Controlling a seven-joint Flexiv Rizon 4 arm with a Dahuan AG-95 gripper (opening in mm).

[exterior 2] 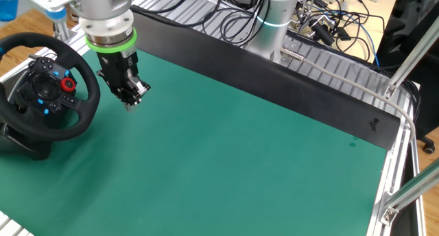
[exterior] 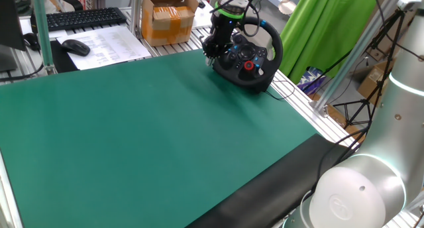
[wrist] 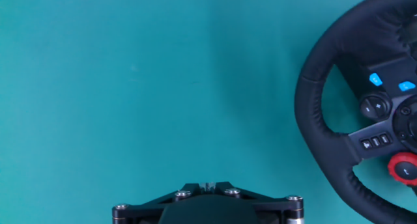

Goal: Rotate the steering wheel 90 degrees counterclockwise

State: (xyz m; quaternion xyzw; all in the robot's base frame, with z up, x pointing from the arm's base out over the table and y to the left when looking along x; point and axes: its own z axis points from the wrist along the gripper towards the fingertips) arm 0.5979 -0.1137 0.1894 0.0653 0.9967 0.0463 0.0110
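The steering wheel [exterior: 250, 52] stands at the upper right of the green tabletop [exterior: 146, 135]; the tool [exterior 2: 130, 99] hangs just beside its rim, pointing down, jaws pressed together on nothing, not touching it

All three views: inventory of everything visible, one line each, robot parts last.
Black round steering wheel with black spokes, blue buttons, red dial: 1, black, far corner of the mat, tilted on its base.
Green table mat: 1, green, covers the tabletop.
Black computer keyboard: 1, black, desk behind the mat.
Black computer mouse: 1, black, on printed paper beside the keyboard.
Brown cardboard box: 1, brown, behind the mat near the wheel.
Green fabric curtain: 1, bright green, backdrop beyond the wheel.
Cable bundle: several, black, behind the table.
Silver robot arm: 1, silver with green ring, above the mat.
Two-finger gripper: 1, black, shut, empty, beside the wheel, not touching it.
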